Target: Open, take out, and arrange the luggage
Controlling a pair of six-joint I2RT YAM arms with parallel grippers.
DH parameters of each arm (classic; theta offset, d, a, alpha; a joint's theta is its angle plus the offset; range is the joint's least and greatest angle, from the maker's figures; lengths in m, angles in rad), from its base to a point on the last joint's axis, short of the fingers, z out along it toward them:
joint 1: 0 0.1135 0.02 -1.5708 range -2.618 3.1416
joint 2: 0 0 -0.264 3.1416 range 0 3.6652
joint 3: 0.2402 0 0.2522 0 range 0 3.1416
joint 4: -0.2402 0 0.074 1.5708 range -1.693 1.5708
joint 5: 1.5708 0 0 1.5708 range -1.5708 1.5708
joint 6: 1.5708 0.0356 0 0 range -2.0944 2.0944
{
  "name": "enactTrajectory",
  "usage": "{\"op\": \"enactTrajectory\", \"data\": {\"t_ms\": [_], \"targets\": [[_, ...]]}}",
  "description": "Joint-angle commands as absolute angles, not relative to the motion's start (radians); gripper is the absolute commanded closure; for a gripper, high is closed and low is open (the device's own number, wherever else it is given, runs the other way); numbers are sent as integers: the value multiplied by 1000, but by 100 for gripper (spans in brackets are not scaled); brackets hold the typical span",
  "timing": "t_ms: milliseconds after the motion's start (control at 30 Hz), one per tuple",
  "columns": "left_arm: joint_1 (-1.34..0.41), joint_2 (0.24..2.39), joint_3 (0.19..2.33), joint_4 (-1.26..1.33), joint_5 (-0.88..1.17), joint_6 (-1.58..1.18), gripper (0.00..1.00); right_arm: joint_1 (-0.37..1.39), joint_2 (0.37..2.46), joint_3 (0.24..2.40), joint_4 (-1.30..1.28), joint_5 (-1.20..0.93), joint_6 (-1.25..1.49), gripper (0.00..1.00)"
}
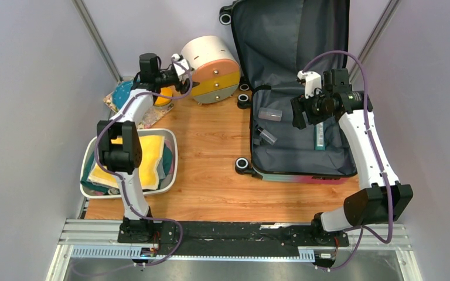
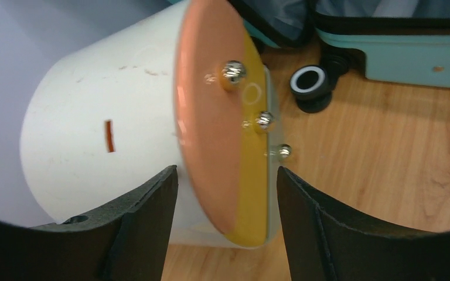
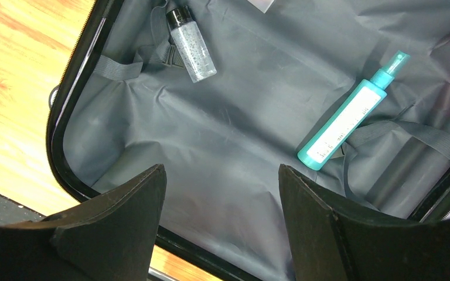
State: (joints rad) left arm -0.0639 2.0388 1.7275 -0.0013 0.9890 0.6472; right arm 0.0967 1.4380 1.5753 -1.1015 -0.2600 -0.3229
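The luggage (image 1: 293, 157) lies open at the right, its lid (image 1: 287, 41) leaning against the back wall. On its dark grey lining (image 3: 240, 129) lie a teal spray bottle (image 1: 319, 136) (image 3: 345, 120), a clear bottle (image 1: 266, 135) (image 3: 192, 44) and a clear box (image 1: 270, 113). My right gripper (image 1: 300, 114) (image 3: 221, 172) hovers open above the lining, holding nothing. My left gripper (image 1: 188, 83) (image 2: 227, 175) is open at the round cream cabinet (image 1: 211, 64), with a finger on each side of the cabinet's orange and yellow front edge (image 2: 222, 146). A teal corner of the luggage (image 2: 404, 55) and a wheel (image 2: 309, 82) show behind it.
A white basin (image 1: 173, 158) holding yellow and teal cloths (image 1: 135, 155) sits at the left front. A patterned item (image 1: 120, 93) lies behind it by the wall. Grey walls close in both sides and the back. Bare wooden floor (image 1: 211, 152) separates basin and luggage.
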Motion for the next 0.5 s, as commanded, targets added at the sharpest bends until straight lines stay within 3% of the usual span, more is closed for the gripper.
{"op": "enactTrajectory", "data": {"t_ms": [0,233,467], "targets": [[-117,1844,1528,-51,1020,822,31,94,1428,1594,-1071,-259,-331,26],[-179,1832,1502,-279,1011,1162,43,94,1419,1582,-1075,-264,-331,26],[-244,1899,1455,-182,882,1307,44,92,1402,1557,-1074,-259,-333,26]]}}
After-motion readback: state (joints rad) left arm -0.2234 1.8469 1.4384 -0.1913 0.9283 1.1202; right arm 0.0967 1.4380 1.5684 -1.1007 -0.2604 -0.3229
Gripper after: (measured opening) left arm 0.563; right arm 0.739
